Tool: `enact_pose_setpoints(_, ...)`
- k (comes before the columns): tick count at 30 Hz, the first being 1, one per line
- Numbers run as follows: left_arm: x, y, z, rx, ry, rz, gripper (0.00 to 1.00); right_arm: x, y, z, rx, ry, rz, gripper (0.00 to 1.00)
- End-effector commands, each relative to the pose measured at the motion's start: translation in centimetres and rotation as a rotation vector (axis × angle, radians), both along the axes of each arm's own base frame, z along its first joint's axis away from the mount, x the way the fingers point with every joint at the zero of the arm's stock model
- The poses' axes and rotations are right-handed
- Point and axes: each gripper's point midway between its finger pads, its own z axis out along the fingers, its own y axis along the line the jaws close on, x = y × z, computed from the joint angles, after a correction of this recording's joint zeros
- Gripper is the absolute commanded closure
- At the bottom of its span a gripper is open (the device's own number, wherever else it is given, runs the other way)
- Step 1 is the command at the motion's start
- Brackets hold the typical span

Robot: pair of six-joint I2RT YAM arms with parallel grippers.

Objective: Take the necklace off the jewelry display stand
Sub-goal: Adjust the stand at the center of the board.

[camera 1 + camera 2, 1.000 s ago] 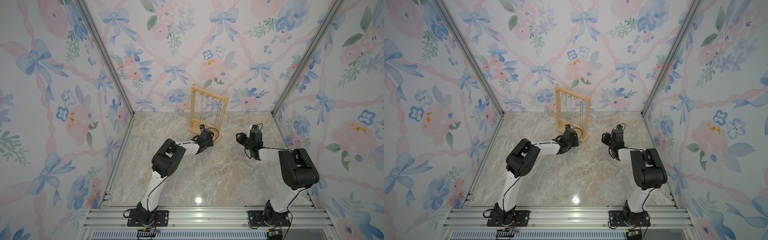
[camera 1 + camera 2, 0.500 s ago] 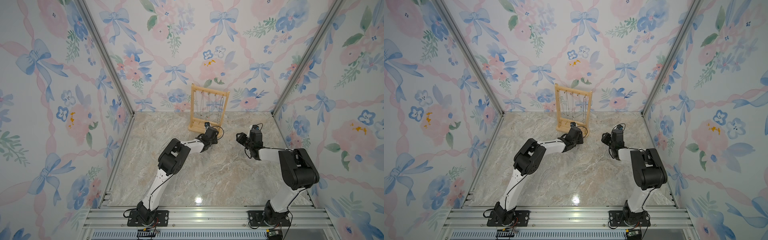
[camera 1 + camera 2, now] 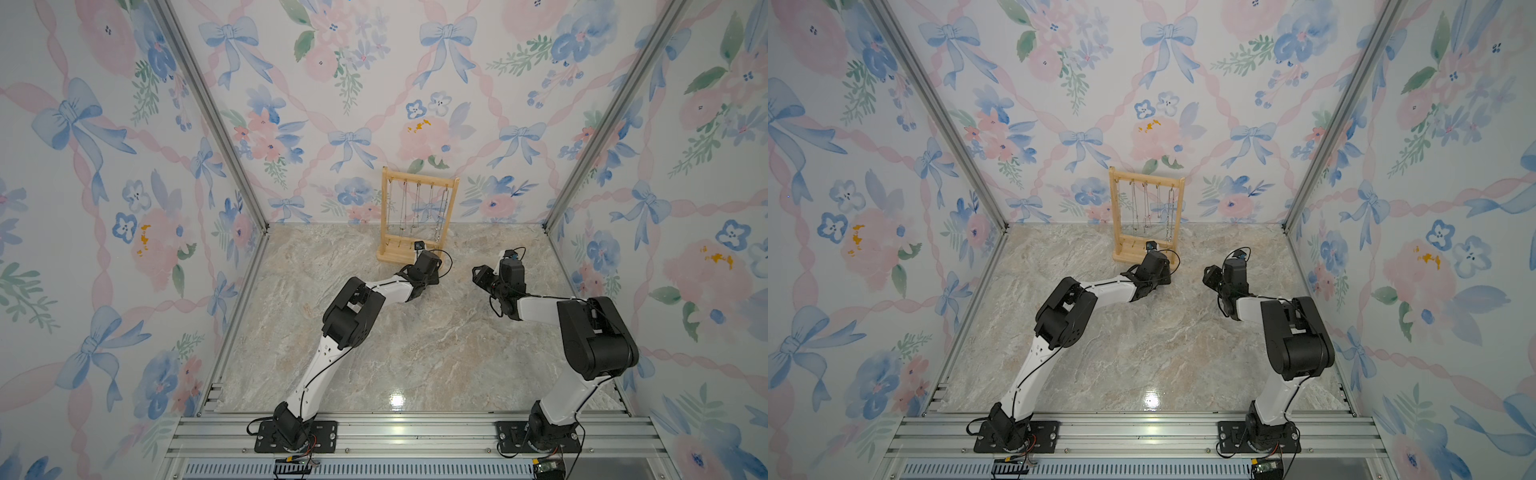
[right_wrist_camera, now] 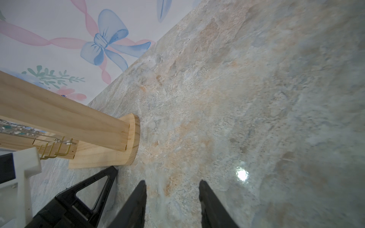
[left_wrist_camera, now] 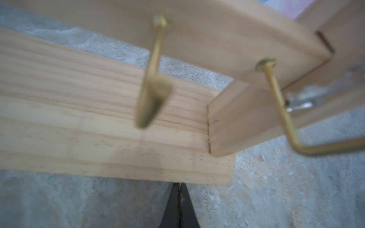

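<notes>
While the left hand (image 5: pixel 179 186) sits pressed together at the jewelry display stand (image 5: pixel 102 142) base, right hand (image 4: pixel 172 183) half spread, empty.

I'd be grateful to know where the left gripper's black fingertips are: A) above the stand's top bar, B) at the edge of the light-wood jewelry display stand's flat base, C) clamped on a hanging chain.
B: the left wrist view shows the left gripper, jaws shut and empty, right at the base edge of the light-wood jewelry display stand.
</notes>
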Motion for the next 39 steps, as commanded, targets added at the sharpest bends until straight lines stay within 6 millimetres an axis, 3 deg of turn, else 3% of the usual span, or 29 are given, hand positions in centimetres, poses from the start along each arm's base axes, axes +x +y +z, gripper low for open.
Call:
enact_pose_setpoints(1, -0.8, 0.7, -3.3, 0.073, 0.068, -0.006, 1.0, -0.2, -0.2, -0.1, -0.012, 0.01, -0.007, 0.54)
enact_pose_setpoints(8, -1.9, 0.2, -1.8, 0.032, 0.079, -0.031, 1.0, -0.2, -0.3, -0.1, -0.011, 0.009, -0.009, 0.54)
enact_pose_setpoints(14, -4.1, -0.6, 2.1, -0.026, 0.072, -0.073, 0.9, -0.2, -0.2, 0.0, -0.012, 0.005, -0.009, 0.53)
enact_pose_setpoints(20, -6.6, -0.8, 7.0, -0.07, 0.032, -0.101, 0.74, -0.3, -0.3, 0.2, -0.009, -0.002, -0.012, 0.51)
enact_pose_setpoints(24, -8.9, -0.2, 11.0, -0.09, -0.014, -0.122, 0.55, -0.5, -0.4, 0.4, -0.008, -0.013, -0.016, 0.51)
enact_pose_setpoints(27, -10.5, 1.7, 14.2, -0.086, -0.066, -0.124, 0.33, -0.9, -0.7, 1.2, -0.005, -0.052, -0.027, 0.51)
enact_pose_setpoints(29, -11.7, 3.6, 16.7, -0.057, -0.124, -0.135, 0.24, -1.4, -1.0, 2.1, -0.012, -0.091, -0.041, 0.5)
enact_pose_setpoints(33, -14.1, 8.4, 20.2, 0.043, -0.236, -0.134, 0.04, -2.5, -1.6, 4.6, -0.008, -0.191, -0.063, 0.48)
enact_pose_setpoints(36, -15.5, 12.0, 22.1, 0.111, -0.289, -0.109, 0.02, -3.6, -1.5, 6.6, 0.007, -0.256, -0.059, 0.46)
enact_pose_setpoints(39, -16.4, 15.6, 22.5, 0.14, -0.295, -0.073, 0.02, -4.9, -0.7, 9.5, -0.002, -0.33, -0.027, 0.42)
